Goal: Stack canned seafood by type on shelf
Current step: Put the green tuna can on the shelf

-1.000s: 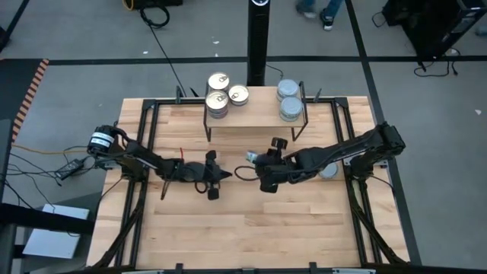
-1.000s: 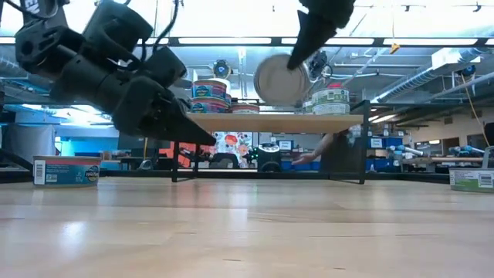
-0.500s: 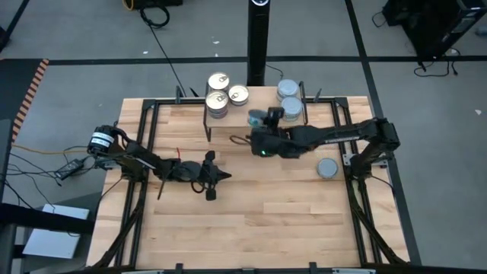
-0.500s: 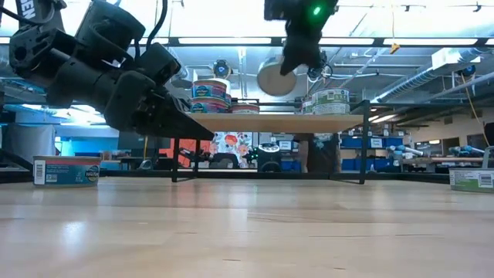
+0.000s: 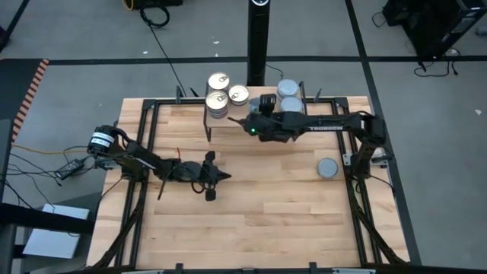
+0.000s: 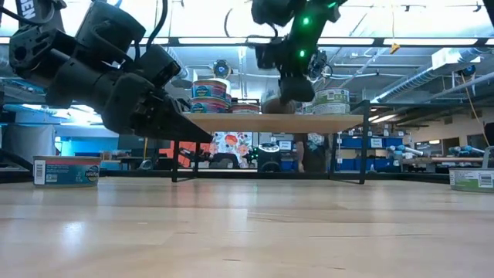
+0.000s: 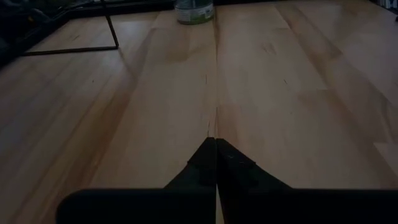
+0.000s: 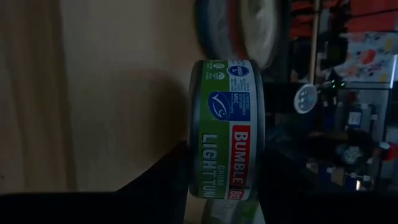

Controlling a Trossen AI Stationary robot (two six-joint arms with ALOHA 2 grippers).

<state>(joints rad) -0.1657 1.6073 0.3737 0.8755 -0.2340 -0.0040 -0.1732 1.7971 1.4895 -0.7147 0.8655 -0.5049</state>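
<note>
Two arms are in view. Your right gripper (image 5: 255,120) is extended over the middle of the shelf (image 5: 255,114), clamped on a green-labelled tin (image 8: 226,129); the right wrist view shows the tin pinched flat face to flat face between the two dark fingers (image 8: 163,175), with its label band facing the camera. In the low view the same gripper (image 6: 282,93) sits just above the shelf plank (image 6: 231,122), with the tin (image 6: 272,102) close to the board; you cannot tell whether it touches.

On the shelf, three gold-topped tins show from above at the left end: one (image 5: 219,81) at the back, one (image 5: 217,101) nearer the front and one (image 5: 239,94) beside them. The low view shows a two-high stack (image 6: 210,96) there. Two blue-grey tins (image 5: 288,89) stand toward the right end, partly covered by the arm.

One blue-grey tin (image 5: 327,167) lies on the table (image 5: 289,221) near the right arm's base. Another tin (image 6: 66,171) stands at the table's left edge in the low view.

Your left gripper (image 5: 213,180) hangs low over the table left of centre, well apart from the shelf. Its fingers (image 7: 214,165) are pressed together with nothing between them.
</note>
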